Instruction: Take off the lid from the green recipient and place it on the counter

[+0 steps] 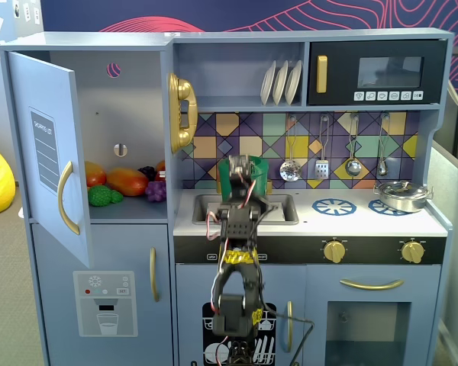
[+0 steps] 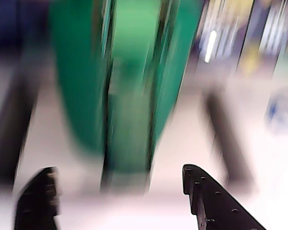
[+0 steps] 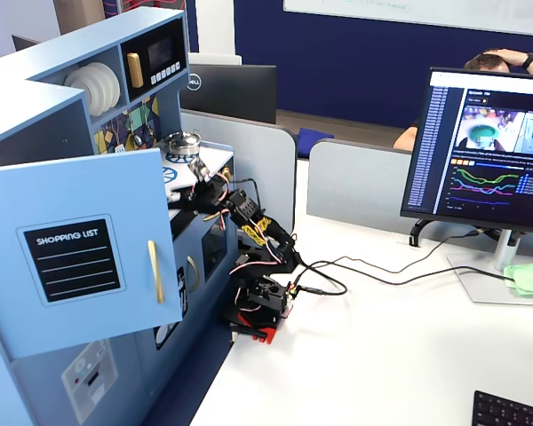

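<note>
The green recipient [image 1: 262,172] stands at the back of the sink area on the white counter [image 1: 366,223]. My arm hides most of it in a fixed view. In the wrist view it [image 2: 81,81] fills the upper middle, blurred, with its lighter green strip [image 2: 129,96] facing me. Its top is cut off there, so the lid is out of view, and I cannot make the lid out in either fixed view. My gripper [image 2: 117,172] is open and empty just in front of the recipient's base, with one finger [image 2: 36,201] left and one finger [image 2: 216,206] right. The gripper [image 1: 244,171] shows over the sink.
The recessed sink [image 1: 281,209] lies under my arm. A small steel pot [image 1: 401,196] sits on the right burner ring, and the left ring [image 1: 334,206] is bare. The fridge door [image 1: 49,152] hangs open at the left. Utensils [image 1: 322,156] hang on the back wall.
</note>
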Available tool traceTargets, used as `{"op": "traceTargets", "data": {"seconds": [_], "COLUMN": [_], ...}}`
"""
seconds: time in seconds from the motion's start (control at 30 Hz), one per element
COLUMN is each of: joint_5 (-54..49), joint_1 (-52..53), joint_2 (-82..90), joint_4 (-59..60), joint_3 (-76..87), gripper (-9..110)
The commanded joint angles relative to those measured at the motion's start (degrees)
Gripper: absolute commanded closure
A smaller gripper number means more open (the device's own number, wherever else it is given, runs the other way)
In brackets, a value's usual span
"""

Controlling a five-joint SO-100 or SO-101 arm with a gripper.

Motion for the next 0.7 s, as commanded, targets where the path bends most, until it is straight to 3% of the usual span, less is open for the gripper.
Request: {"op": "traceTargets", "data": {"seconds": [0.0, 0.67], "joint_5": [-1.05, -2.02], "joint_1": [0.35, -0.53], "joint_2": [-4.75, -24.08], "joint_4": [-5.89, -12.30], "joint_3": [-8.09, -24.35], "gripper": [68, 69]}}
